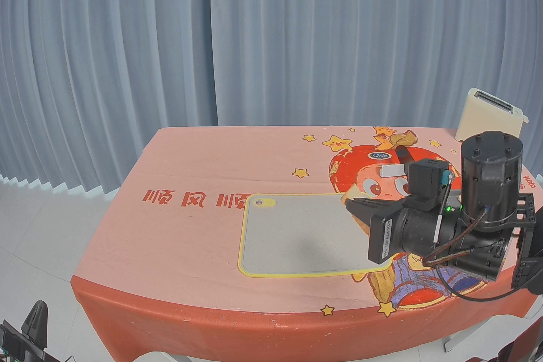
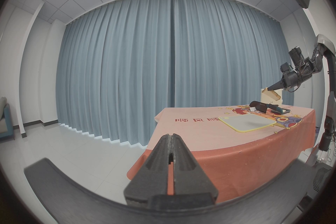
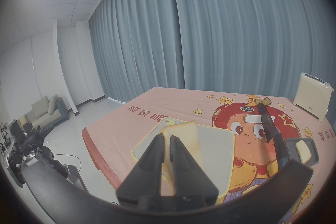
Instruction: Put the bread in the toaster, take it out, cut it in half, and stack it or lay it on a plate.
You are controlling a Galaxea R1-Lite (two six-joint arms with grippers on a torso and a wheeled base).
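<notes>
A toasted bread slice (image 3: pixel 185 139) stands on edge between the fingers of my right gripper (image 3: pixel 167 142), which is shut on it above the right part of the grey, yellow-rimmed cutting board (image 1: pixel 300 233). From the head view the right gripper (image 1: pixel 353 205) hangs over the board's right edge, and a corner of the bread (image 1: pixel 350 192) peeks out. The cream toaster (image 1: pixel 489 114) stands at the far right corner of the table. A black-bladed knife (image 3: pixel 266 119) lies right of the board. My left gripper (image 2: pixel 170 160) is shut and empty, low beside the table's left front.
A dark tray (image 3: pixel 312 146) holding a pale piece (image 3: pixel 303 151) sits near the knife's handle, at the table's right side, about midway front to back. The pink tablecloth (image 1: pixel 198 165) is bare to the left of the board. Grey curtains hang behind the table.
</notes>
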